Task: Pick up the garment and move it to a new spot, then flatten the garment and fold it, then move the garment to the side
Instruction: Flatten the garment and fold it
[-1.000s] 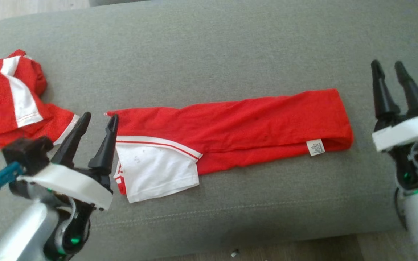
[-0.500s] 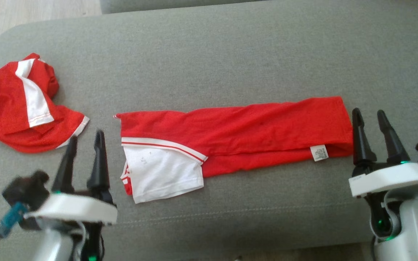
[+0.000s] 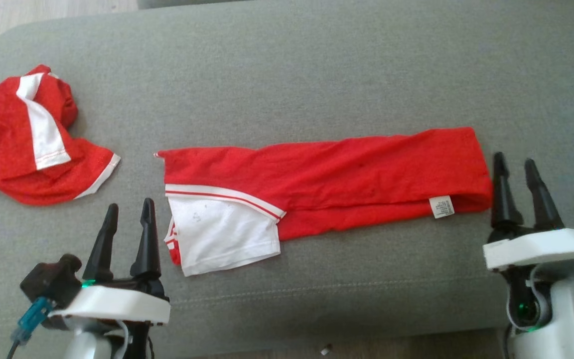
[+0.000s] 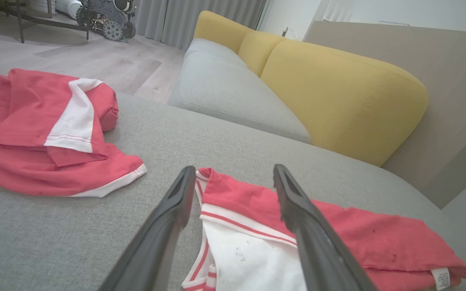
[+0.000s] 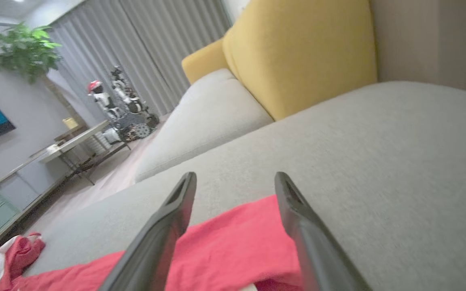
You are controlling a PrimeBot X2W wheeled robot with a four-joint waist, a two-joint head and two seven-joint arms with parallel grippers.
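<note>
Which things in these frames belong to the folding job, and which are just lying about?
Job in hand:
- long folded red garment
- left gripper, open at its white end
- right gripper, open at its label end

Lying about:
- crumpled red-and-white garment
- yellow cushions
- potted plant

Left tool backed off the garment; right tool closed in beside it.

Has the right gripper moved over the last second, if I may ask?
Yes. Against the folded garment, the right gripper has drawn back toward the robot, ending beside its right end.
</note>
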